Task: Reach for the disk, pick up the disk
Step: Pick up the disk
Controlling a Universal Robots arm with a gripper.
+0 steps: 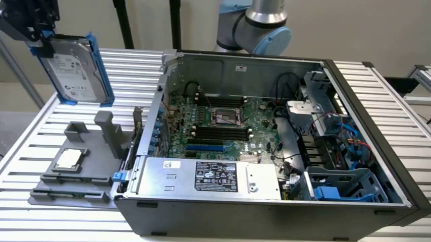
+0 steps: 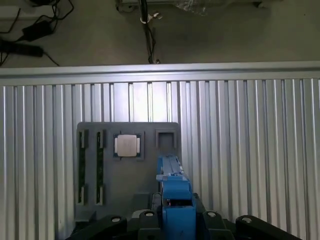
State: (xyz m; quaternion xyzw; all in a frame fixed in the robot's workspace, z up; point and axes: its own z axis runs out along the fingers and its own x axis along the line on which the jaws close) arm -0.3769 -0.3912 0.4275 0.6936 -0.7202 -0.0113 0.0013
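Above the grey tray (image 1: 98, 162), jaws clamped on the disk (image 1: 75, 70), computer case (image 1: 269, 219) beside.

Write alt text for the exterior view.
The claw holds the disk on edge in the air above a slatted metal table, at the exterior view's left. Below it sits a grey fixture holding a small silver chip; an open computer case lies at the view's right.

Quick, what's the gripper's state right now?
Gripper: closed on the flat silver-grey hard drive with blue plastic rails, held in the air.
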